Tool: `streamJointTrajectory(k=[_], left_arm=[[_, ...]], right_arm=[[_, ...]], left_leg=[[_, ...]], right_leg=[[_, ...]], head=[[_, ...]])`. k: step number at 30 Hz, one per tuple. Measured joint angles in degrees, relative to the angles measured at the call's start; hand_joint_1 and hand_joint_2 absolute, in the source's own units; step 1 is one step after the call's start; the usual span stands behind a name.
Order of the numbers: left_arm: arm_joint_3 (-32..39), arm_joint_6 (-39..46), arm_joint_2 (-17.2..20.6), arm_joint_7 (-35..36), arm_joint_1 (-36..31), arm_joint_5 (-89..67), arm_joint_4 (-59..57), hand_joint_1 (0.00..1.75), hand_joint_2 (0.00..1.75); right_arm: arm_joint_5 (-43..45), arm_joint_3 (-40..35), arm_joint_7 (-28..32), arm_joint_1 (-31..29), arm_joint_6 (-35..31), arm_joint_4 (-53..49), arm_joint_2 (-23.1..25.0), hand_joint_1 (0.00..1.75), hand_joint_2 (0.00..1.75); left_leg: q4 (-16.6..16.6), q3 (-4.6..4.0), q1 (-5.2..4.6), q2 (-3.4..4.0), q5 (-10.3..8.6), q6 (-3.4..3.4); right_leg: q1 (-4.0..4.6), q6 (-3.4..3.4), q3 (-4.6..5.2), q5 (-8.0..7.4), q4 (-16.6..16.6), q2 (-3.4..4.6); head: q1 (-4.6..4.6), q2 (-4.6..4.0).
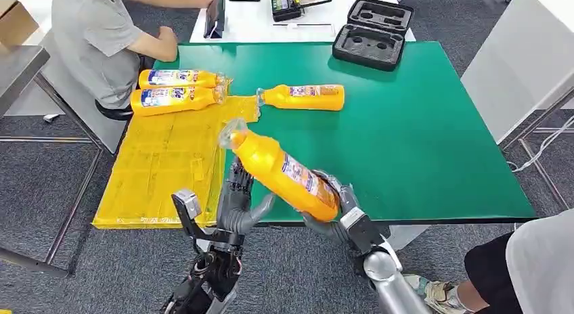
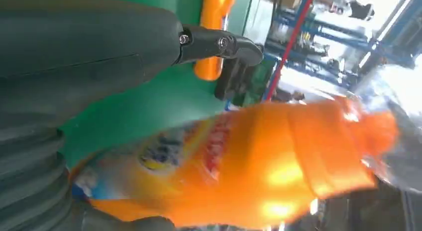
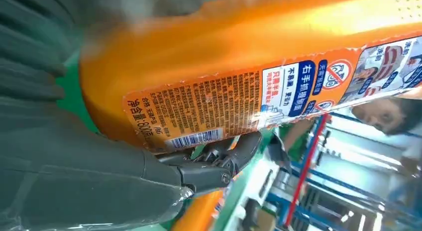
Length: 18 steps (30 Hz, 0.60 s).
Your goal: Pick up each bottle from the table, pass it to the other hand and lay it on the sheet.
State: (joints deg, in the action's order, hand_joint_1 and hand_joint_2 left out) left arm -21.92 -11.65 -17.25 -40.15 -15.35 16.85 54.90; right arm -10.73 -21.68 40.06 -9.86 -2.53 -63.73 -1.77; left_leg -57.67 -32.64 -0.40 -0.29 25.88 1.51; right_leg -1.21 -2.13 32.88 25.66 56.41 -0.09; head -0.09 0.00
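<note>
— Nearest item? Held bottle (image 1: 284, 173), orange, tilted, cap end toward upper left, lower centre of frame above the table's (image 1: 433, 145) front edge.
— Holder? Right hand (image 1: 338, 209), fingers wrapped round its base. Left hand (image 1: 238, 204) just beside it, fingers spread, holding nothing; whether they touch the bottle, cannot tell.
— Others? Two bottles (image 1: 177, 91) on the yellow sheet (image 1: 169, 165), upper left; another bottle (image 1: 303, 97) on green, touching the sheet's edge.
</note>
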Motion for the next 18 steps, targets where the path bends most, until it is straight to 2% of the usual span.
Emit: streamJointTrajectory(k=[18], left_arm=[[-0.39, -3.41, -0.28, 0.00, -0.77, 0.66, -1.53, 0.00, 1.75]], right_arm=[[-0.11, -0.35, 0.00, -0.71, 1.31, 4.89, -0.20, 1.75, 1.75]], left_leg=[[0.00, 0.00, 0.00, 0.01, 0.00, 0.00]], right_leg=[[0.00, 0.00, 0.00, 0.00, 0.00, 0.00]], head=[[0.00, 0.00]])
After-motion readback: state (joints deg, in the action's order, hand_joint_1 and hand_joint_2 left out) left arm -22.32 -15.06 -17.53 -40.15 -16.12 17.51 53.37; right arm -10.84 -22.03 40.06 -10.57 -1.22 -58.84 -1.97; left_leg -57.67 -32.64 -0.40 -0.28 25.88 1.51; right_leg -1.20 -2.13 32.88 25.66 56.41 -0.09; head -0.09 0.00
